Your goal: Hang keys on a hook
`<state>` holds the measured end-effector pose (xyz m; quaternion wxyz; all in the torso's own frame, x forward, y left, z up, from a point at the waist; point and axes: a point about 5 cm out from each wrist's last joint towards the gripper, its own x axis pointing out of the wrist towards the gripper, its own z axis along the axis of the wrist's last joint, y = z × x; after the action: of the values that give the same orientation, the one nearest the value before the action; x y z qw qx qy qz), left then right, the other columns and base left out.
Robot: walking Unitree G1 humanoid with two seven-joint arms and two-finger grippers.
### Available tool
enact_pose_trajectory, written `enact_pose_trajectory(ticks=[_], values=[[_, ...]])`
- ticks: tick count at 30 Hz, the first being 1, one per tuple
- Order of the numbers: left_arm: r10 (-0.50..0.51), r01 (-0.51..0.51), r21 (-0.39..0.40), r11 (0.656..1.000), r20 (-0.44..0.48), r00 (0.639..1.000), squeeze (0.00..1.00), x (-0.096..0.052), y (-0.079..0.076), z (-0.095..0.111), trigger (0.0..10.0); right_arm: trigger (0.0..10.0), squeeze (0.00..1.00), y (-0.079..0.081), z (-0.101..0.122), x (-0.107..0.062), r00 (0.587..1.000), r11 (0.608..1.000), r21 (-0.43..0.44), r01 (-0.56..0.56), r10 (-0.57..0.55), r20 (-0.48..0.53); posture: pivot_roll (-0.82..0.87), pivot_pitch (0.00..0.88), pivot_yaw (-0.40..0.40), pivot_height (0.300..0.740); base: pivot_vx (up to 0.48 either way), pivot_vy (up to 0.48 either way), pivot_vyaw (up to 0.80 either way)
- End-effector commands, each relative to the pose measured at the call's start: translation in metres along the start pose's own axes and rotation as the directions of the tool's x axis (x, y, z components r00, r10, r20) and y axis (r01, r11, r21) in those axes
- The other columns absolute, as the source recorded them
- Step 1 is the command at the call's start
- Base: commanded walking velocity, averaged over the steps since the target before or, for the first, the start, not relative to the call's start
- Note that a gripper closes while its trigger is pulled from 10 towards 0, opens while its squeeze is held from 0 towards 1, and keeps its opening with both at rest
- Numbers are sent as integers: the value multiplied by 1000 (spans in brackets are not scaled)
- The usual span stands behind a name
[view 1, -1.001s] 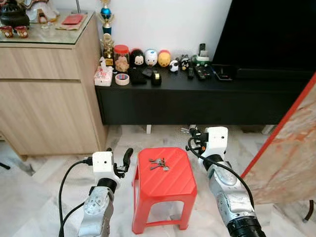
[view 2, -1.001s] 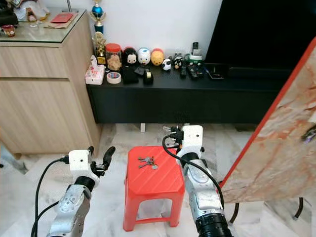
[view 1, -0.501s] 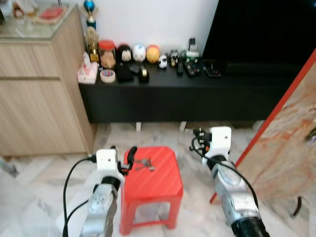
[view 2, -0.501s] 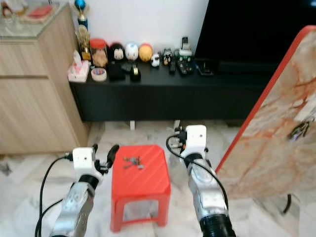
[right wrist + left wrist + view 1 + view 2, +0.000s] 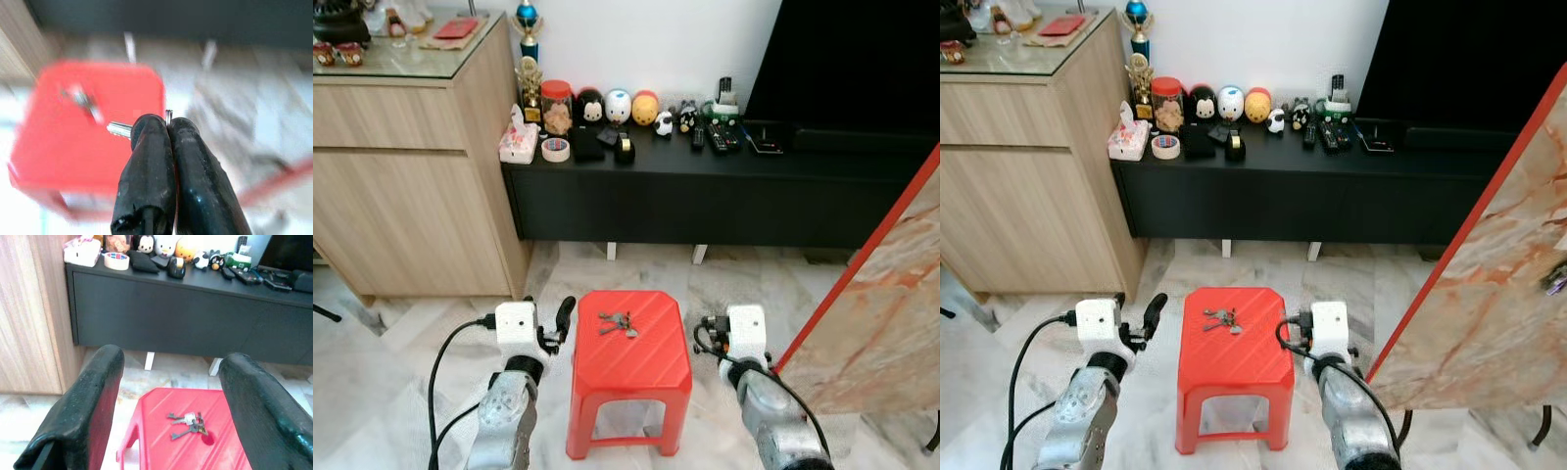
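Marble floor runs before a black TV console [image 5: 705, 196], and a red stool [image 5: 631, 367] stands between the two arms. Keys [image 5: 618, 324] lie on the stool's seat, their long axis roughly across it, ahead of and between both tools. Left tool [image 5: 166, 421], fingers spread wide, frames them and looks nearer. Right tool [image 5: 168, 128], seen in its wrist view, is pressed together on a small metal piece [image 5: 119, 129], something the head views cannot resolve.

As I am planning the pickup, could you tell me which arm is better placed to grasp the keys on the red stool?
Left, probably. The left gripper is open beside the stool, its fingers framing the keys. The right gripper is shut, a small metal piece pinched between its fingers.
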<state>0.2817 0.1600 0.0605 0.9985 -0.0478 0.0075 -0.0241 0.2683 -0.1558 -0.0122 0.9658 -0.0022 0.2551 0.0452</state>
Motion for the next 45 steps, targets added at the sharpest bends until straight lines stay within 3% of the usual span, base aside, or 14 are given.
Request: enact_pose_trajectory(ticks=[1, 7, 12, 27, 33, 36, 38, 40, 42, 45], values=[[2, -2, 0, 1000, -12, 1000, 0, 0, 1, -2, 10000, 10000, 0, -7, -25, -6, 996, 999, 3, 45, -44, -78, 26, 34, -120, 737, 0, 0, 0], [9, -9, 7, 1000, -18, 1000, 0, -1, 5, -4, 10000, 10000, 0, -14, -61, -18, 970, 983, 113, 144, -118, -212, 28, 32, -116, 737, 0, 0, 0], [8, -8, 11, 1000, -21, 1000, 0, -1, 5, -4, 10000, 10000, 0, -19, -88, -31, 928, 964, 135, 227, -172, -330, 32, 28, -114, 737, 0, 0, 0], [6, -5, 31, 1000, -41, 999, 0, -2, 7, -7, 10000, 10000, 0, -15, -115, -46, 879, 966, 104, 235, -165, -448, 40, 0, -113, 737, 0, 0, 0], [94, -67, 119, 991, -247, 964, 0, -25, 40, -49, 10000, 10000, 0, -12, -124, -52, 863, 970, 91, 227, -157, -480, 49, 0, -106, 737, 0, 0, 0], [198, -154, 151, 976, -341, 919, 0, -48, 69, -69, 10000, 10000, 0, -10, -127, -54, 861, 973, 84, 217, -150, -485, 31, 0, -98, 737, 0, 0, 0], [218, -160, 174, 972, -390, 895, 0, -58, 77, -77, 10000, 10000, 0, -14, -129, -57, 859, 972, 83, 220, -152, -489, 45, 0, -96, 737, 0, 0, 0], [268, -186, 212, 959, -481, 835, 0, -80, 91, -93, 10000, 10000, 0, -16, -131, -59, 858, 973, 79, 216, -150, -492, 43, 0, -94, 737, 0, 0, 0], [298, -204, 229, 952, -527, 796, 0, -93, 99, -100, 10000, 10000, 0, -17, -132, -60, 857, 973, 78, 217, -151, -493, 43, 0, -94, 737, 0, 0, 0], [314, -204, 252, 946, -555, 770, 0, -102, 105, -105, 10000, 10000, 0, -18, -132, -60, 856, 973, 78, 217, -152, -494, 43, 0, -93, 737, 0, 0, 0]])
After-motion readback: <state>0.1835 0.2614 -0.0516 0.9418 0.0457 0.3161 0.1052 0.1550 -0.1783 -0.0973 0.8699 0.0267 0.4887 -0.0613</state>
